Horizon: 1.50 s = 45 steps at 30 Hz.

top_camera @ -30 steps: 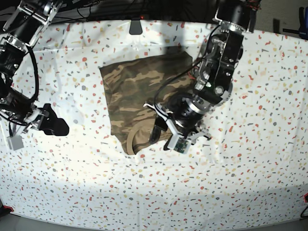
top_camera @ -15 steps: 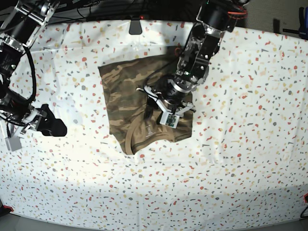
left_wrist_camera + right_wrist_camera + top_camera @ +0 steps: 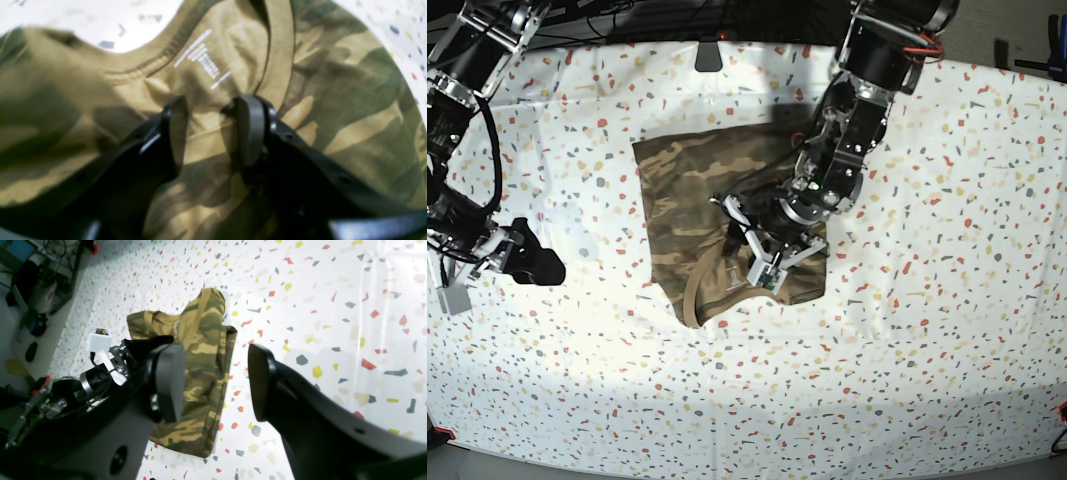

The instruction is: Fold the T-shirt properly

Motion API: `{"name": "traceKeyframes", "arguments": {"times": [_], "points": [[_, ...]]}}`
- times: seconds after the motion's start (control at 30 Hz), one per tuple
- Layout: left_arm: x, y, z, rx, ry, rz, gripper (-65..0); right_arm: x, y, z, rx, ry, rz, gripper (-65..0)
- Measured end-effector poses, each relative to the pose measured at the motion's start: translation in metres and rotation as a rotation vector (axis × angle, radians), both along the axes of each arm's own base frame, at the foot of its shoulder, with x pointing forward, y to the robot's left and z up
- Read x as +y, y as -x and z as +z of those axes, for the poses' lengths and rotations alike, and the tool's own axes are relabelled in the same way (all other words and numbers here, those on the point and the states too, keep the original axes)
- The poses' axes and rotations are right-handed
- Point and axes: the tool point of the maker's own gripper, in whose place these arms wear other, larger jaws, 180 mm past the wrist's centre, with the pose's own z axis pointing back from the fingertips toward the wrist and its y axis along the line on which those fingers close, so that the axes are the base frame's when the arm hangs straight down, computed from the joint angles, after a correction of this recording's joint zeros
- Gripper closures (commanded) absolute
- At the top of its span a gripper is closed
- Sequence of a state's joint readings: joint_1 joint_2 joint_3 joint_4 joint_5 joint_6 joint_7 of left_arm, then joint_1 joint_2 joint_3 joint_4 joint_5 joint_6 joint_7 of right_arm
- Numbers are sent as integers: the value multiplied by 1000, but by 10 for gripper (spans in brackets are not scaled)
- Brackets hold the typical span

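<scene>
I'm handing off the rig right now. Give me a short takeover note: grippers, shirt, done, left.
Left gripper: open, over the T-shirt near the collar label, nothing pinched.
Right gripper: open, empty, parked over bare table off to the side of the shirt.
T-shirt: lies mid-table as a rough rectangle, collar toward the front edge.
Done: sides look folded in.
Left: probably the final smoothing.

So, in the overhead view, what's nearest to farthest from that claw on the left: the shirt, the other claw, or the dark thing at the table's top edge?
1. T-shirt, to the right gripper's right in the picture.
2. Left gripper, over the shirt's collar end.
3. Dark object, up at the far edge.
</scene>
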<state>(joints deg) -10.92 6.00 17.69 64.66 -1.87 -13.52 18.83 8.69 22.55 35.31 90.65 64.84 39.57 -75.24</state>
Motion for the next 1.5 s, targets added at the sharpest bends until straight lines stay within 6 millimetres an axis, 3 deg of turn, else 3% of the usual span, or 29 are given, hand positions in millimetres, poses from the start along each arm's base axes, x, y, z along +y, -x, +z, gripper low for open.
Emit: {"name": "traceKeyframes", "arguments": {"times": [0.07, 0.3, 0.47, 0.57, 0.63, 0.77, 1.0, 1.2, 1.33, 1.5], "points": [[2, -2, 13, -24, -8, 0, -239, 0, 0, 0, 1, 0, 0, -306], [3, -8, 88, -67, -19, -17, -239, 0, 0, -1, 4, 3, -1, -306], [-12, 22, 135, -56, -8, -186, -239, -2, 7, -8, 31, 13, 4, -305], [-8, 35, 154, -103, -5, -257, -239, -9, 18, -17, 70, 36, 3, -305], [10, 39, 146, -101, -48, -253, -239, -17, 30, -29, 115, 65, -1, -305], [53, 66, 103, 28, -191, -253, -239, -29, 61, -56, 230, 121, -2, -305], [102, 127, 89, 57, -348, -308, -239, -36, 121, -87, 386, 176, 18, -305], [155, 157, 91, 62, -521, -233, -239, -43, 173, -89, 462, 248, 19, -305], [192, 181, 75, 154, -618, -198, -239, -48, 206, -86, 507, 277, -1, -305], [219, 213, 59, 212, -731, -210, -239, -54, 248, -94, 612, 285, -19, -305]]}}
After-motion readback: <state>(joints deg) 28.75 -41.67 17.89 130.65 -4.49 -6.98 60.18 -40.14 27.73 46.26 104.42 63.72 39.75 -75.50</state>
